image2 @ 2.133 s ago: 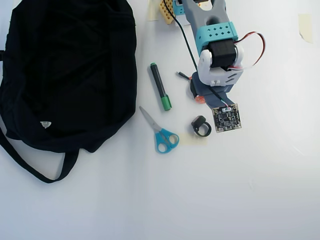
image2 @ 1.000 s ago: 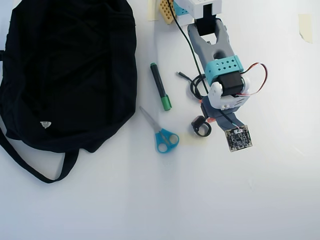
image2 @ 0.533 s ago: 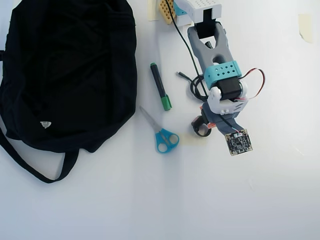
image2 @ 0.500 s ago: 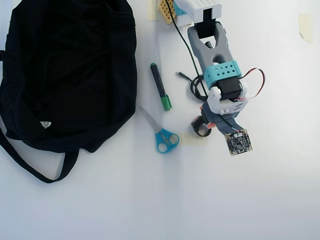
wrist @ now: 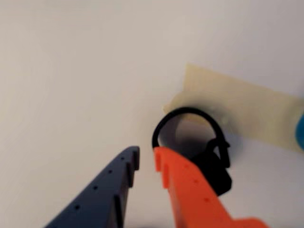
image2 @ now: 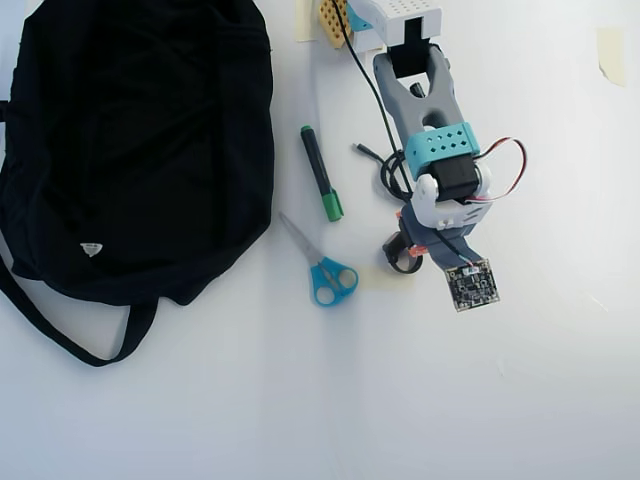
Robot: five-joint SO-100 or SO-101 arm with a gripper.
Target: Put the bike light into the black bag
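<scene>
Lowered beside bike light (wrist: 209,159), end effector (wrist: 146,160) now rests nearly closed, empty, orange finger against loop; grasp pending, black bag (image2: 140,140) well apart.

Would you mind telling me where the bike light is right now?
In the overhead view the bike light lies on the table right of the blue-handled scissors, partly under the gripper.

arm (image2: 436,150) over bike light (image2: 399,252), right of scissors (image2: 322,268)
</scene>
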